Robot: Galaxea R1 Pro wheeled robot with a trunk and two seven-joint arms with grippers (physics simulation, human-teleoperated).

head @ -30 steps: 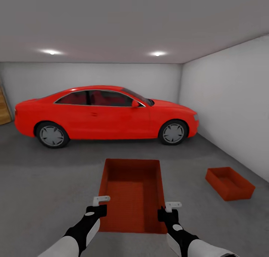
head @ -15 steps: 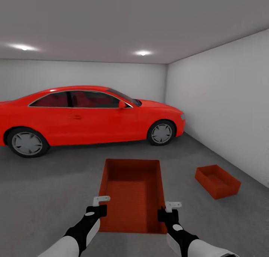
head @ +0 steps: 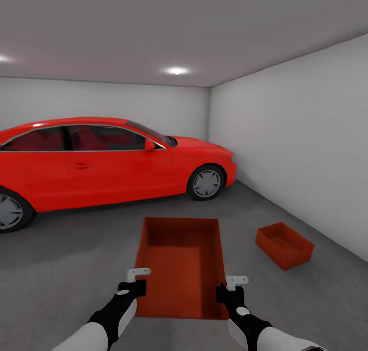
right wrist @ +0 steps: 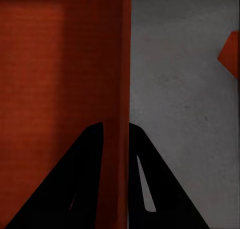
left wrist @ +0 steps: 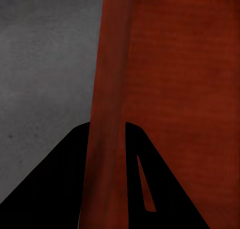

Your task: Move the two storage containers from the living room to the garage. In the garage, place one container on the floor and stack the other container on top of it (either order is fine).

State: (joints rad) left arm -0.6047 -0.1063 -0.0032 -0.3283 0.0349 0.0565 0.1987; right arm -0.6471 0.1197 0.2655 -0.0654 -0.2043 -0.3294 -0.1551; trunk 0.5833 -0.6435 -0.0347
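Observation:
I am in the garage, carrying one red-orange storage container [head: 179, 259] level in front of me above the grey concrete floor [head: 66, 259]. My left gripper [head: 136, 278] is shut on its left side wall [left wrist: 107, 79], with one dark finger [left wrist: 55, 184] outside that wall. My right gripper [head: 232, 284] is shut on its right side wall [right wrist: 120, 79], gripped between dark fingers [right wrist: 155, 189]. The other storage container [head: 284, 244] rests on the floor ahead to the right, close to the white wall; one corner of it [right wrist: 231, 54] shows in the right wrist view.
A glossy red car [head: 102, 162] stands across the garage ahead and to the left. A plain white wall [head: 306, 136] runs along the right side. Open concrete floor [head: 245, 208] lies between me, the car and the resting container.
The head view has swung right: the car and the floor container have slid left in the picture, and the container looks slightly farther away. Both grippers and the held container keep their pose.

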